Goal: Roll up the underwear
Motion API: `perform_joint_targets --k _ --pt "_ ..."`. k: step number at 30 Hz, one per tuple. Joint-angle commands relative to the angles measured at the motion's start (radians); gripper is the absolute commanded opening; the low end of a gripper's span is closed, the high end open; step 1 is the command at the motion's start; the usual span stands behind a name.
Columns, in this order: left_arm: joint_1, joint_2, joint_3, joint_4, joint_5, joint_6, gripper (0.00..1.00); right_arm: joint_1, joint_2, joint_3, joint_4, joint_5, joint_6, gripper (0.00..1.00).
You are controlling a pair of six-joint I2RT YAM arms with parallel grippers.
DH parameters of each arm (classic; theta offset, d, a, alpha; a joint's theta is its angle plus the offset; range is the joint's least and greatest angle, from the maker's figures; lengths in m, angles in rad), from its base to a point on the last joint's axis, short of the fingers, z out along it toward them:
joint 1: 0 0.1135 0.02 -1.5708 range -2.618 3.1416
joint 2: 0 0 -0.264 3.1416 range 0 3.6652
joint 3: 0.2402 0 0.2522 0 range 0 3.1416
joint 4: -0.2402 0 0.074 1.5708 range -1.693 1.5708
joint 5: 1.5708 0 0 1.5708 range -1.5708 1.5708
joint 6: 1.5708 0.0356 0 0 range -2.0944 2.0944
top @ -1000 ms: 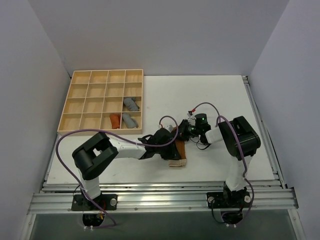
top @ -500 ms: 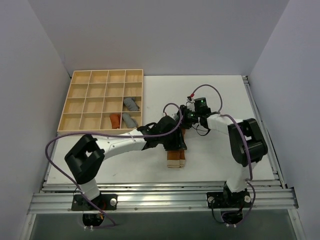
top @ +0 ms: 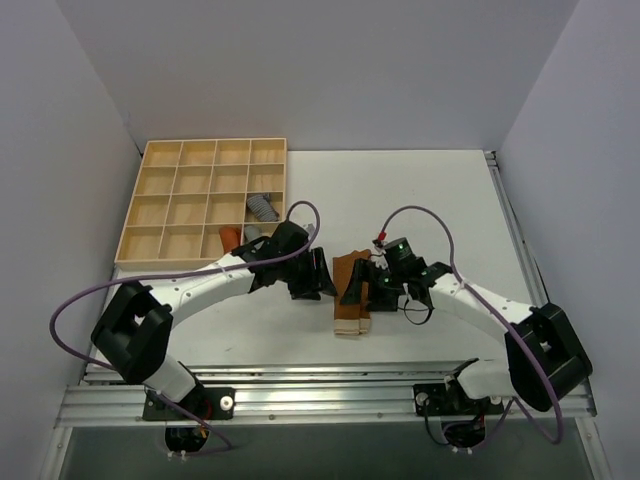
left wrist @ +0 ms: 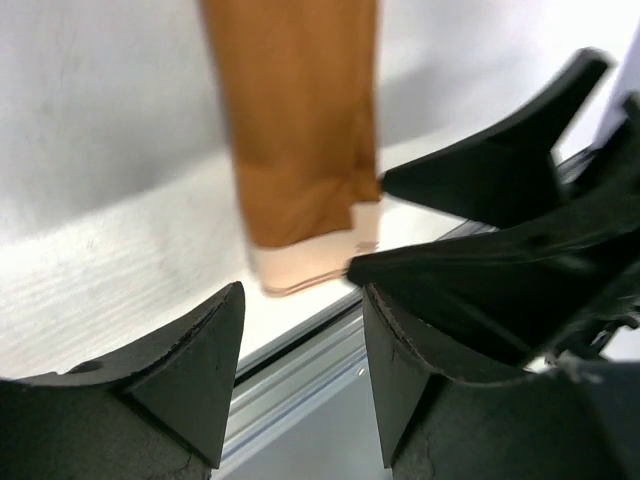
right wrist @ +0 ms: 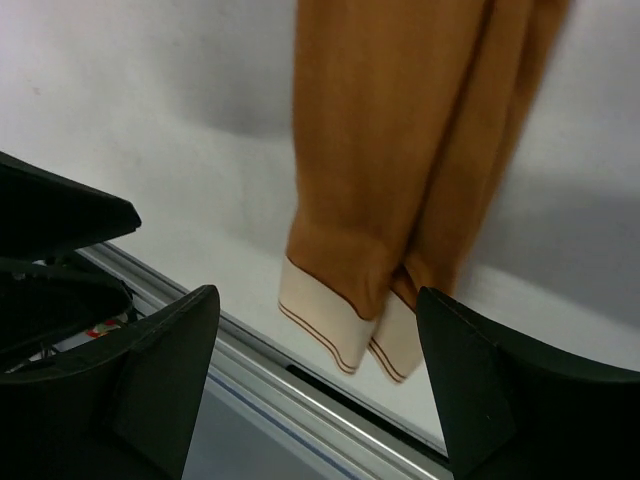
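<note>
— Stock, by size?
— One bench [top: 440, 190]; one wooden tray [top: 215, 141]; one underwear [top: 348, 308], a folded strip flat between my arms, pale band nearest me. Both jaws spread wide, holding nothing.
— Rolling?
— Best started at one end, pinched evenly, kept tight.

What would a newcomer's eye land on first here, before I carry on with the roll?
The caramel-brown fabric underwear lies as a long folded strip on the white table, its pale beige band toward the near edge. The left claw and the right claw sit open on either side of it, holding nothing. At far left, a wooden grid tray holds grey rolled cloths and an orange rolled cloth.
</note>
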Motion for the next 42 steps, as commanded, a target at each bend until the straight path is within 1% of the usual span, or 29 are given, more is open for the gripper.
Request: perform_joint_targets --k 1,3,8,11,12,16,17,18,20,21,24,29,36,40,42 --pt "0.000 0.011 -0.037 -0.009 0.096 0.031 0.59 0.007 -0.091 -0.059 -0.061 0.083 0.060 0.75" --pt "0.006 0.028 -0.079 0.028 0.127 0.023 0.59 0.015 -0.105 -0.097 -0.050 0.087 0.073 0.75" --pt "0.007 0.045 -0.145 0.100 0.175 -0.011 0.61 0.035 -0.110 -0.132 -0.070 0.122 0.080 0.74" --pt "0.010 0.045 -0.185 0.132 0.193 -0.038 0.63 0.041 -0.099 -0.163 -0.041 0.122 0.087 0.71" --pt "0.010 0.044 -0.197 0.167 0.199 -0.047 0.64 0.044 -0.097 -0.174 -0.030 0.122 0.093 0.70" --pt "0.012 0.068 -0.251 0.253 0.228 -0.107 0.65 0.047 -0.096 -0.249 0.020 0.119 0.113 0.58" --pt "0.012 0.076 -0.274 0.305 0.242 -0.120 0.65 0.047 -0.097 -0.257 0.023 0.124 0.114 0.56" --pt "0.012 0.091 -0.284 0.339 0.250 -0.132 0.65 0.050 -0.099 -0.264 0.026 0.127 0.113 0.49" --pt "0.012 0.110 -0.304 0.434 0.263 -0.159 0.65 0.050 -0.100 -0.277 0.037 0.127 0.111 0.44" --pt "0.010 0.126 -0.312 0.459 0.273 -0.164 0.65 0.049 -0.099 -0.281 0.039 0.127 0.113 0.39" --pt "0.004 0.157 -0.311 0.489 0.270 -0.158 0.65 0.052 -0.100 -0.300 0.060 0.121 0.120 0.31" --pt "0.001 0.197 -0.334 0.575 0.280 -0.186 0.65 0.059 -0.111 -0.346 0.141 0.095 0.171 0.27" --pt "0.010 0.238 -0.446 0.723 0.317 -0.242 0.66 0.059 -0.102 -0.391 0.190 0.081 0.192 0.18" --pt "0.013 0.304 -0.487 0.853 0.349 -0.278 0.64 0.059 -0.093 -0.434 0.252 0.064 0.220 0.17" --pt "0.012 0.330 -0.498 0.882 0.352 -0.278 0.63 0.059 -0.090 -0.448 0.270 0.056 0.229 0.12"
